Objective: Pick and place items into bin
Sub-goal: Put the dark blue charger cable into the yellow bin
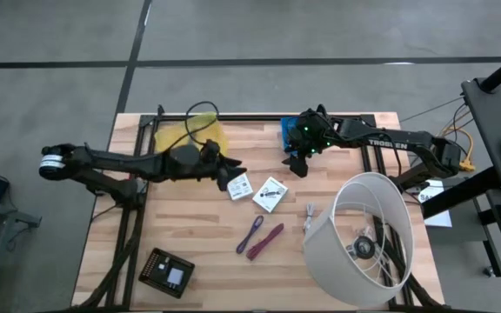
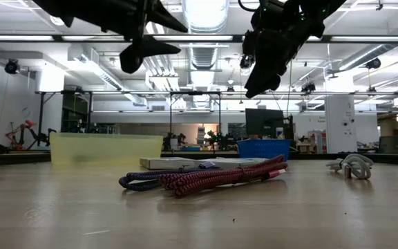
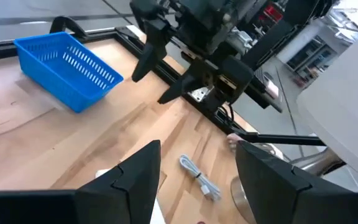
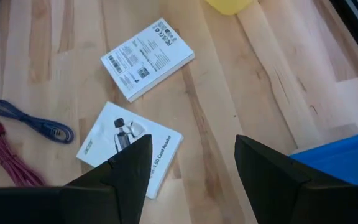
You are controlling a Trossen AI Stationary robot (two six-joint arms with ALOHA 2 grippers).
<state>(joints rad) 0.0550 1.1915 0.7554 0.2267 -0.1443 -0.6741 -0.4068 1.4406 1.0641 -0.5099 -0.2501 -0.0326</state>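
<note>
On the left of the tabletop [image 1: 190, 278] I have the left gripper [image 1: 230, 178] hovering with fingers spread and nothing in them, the yellow bin [image 1: 197, 137] behind it and the nearer white packet [image 1: 239, 186] just beside its tips. I judge I am between picks, so the next move calls for lowering onto that packet and closing across its thin edge, which lies flat and may be awkward to lift. Beside it sits the second white packet [image 1: 270, 193], then the blue cord [image 1: 250, 234] and the red cord [image 1: 265, 241] touching each other toward the front edge. The right gripper [image 1: 296, 163] hangs spread and empty next to the blue bin [image 1: 289, 132]. Further right, the small white cable [image 1: 310, 215] lies close to the big lampshade [image 1: 359, 239], leaving little room to approach from that side.
</note>
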